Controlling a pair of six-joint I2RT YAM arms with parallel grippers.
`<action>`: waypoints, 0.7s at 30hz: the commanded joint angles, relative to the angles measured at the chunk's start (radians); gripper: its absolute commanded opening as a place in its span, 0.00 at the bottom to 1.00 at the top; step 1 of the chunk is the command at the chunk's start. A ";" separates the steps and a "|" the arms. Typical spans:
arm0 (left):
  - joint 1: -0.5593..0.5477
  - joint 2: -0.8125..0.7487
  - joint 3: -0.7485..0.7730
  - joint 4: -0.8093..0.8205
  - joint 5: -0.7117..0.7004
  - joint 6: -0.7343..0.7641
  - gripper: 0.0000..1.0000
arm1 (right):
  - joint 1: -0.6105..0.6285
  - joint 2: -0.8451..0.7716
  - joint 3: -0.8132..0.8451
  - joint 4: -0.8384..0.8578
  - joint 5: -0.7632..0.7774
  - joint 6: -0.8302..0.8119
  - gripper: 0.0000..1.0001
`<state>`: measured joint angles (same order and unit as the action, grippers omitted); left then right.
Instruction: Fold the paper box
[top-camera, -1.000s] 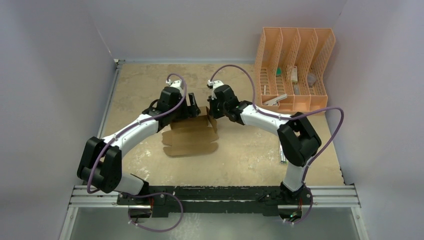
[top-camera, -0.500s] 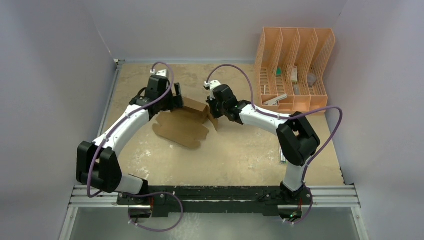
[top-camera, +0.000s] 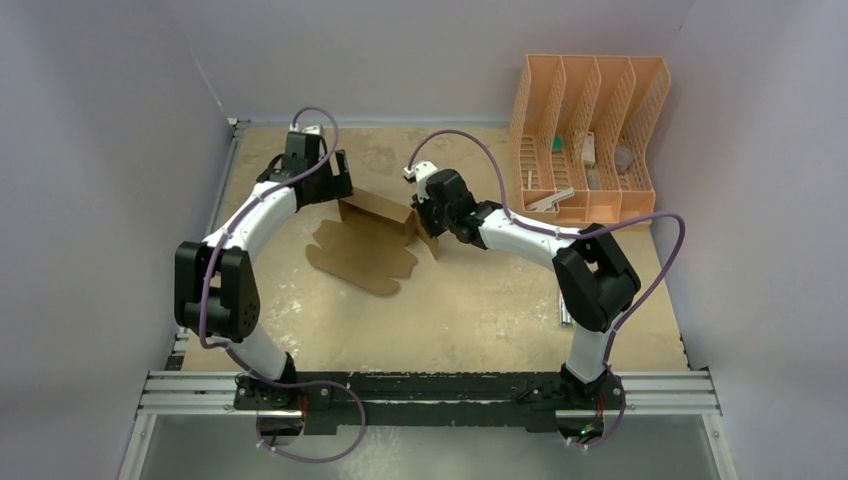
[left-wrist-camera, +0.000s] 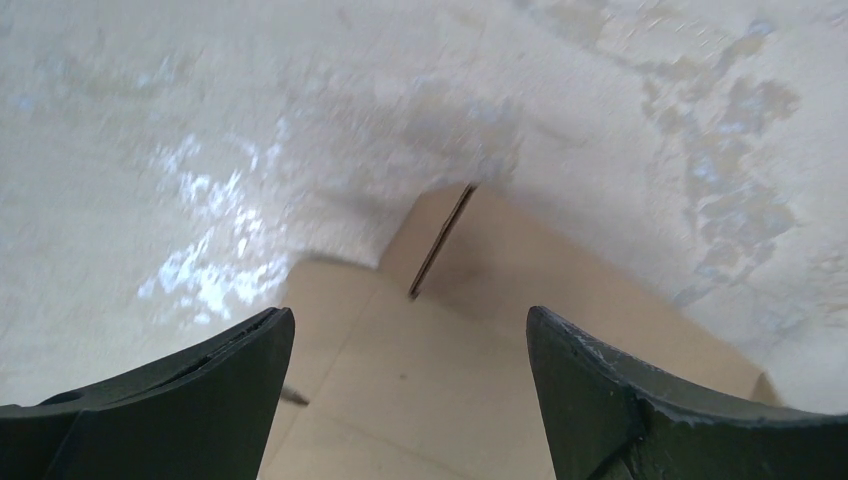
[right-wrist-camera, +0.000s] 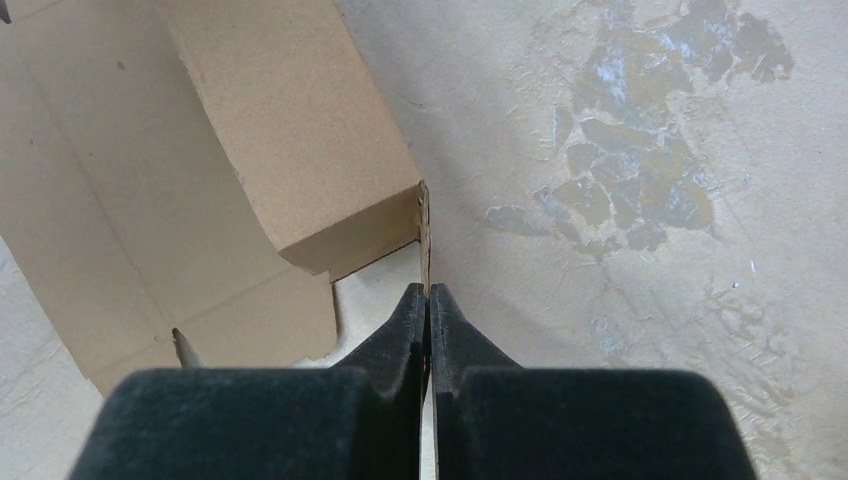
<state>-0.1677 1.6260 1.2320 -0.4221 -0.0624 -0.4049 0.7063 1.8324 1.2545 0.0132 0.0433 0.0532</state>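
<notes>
Bare counter (top-camera: 480, 320) lies open on the near side of the paper box (top-camera: 362, 258), whose far-left end is crowded by the left tool (top-camera: 338, 190) and right edge by the right tool (top-camera: 424, 220), while an orange file rack (top-camera: 587, 130) walls the far-right corner.

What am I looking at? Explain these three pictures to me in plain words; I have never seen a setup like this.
These are two robot arms bolted to the near edge of a table. Each ends in a two-finger gripper. The wide picture comes from a fixed camera above and behind the arms. The other two come from a small camera on each wrist, so the black shapes at the bottom are that arm's own fingers.

On the table lies a brown cardboard sheet, cut with flaps and partly folded up into a box. An orange rack stands at the far right.

The right gripper is shut on the thin edge of one flap, holding it raised. The left gripper is open above the cardboard and holds nothing.
</notes>
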 joint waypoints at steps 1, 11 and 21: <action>0.020 0.070 0.134 0.064 0.100 0.052 0.86 | 0.001 -0.025 0.001 0.028 -0.026 -0.037 0.00; 0.020 0.164 0.093 0.087 0.189 0.037 0.73 | 0.002 -0.017 0.016 0.039 -0.029 -0.012 0.00; 0.019 0.076 -0.057 0.165 0.319 -0.112 0.58 | 0.002 -0.012 0.068 0.017 -0.030 0.142 0.00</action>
<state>-0.1505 1.7710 1.2617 -0.2916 0.1577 -0.4305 0.7059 1.8324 1.2591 0.0074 0.0319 0.1066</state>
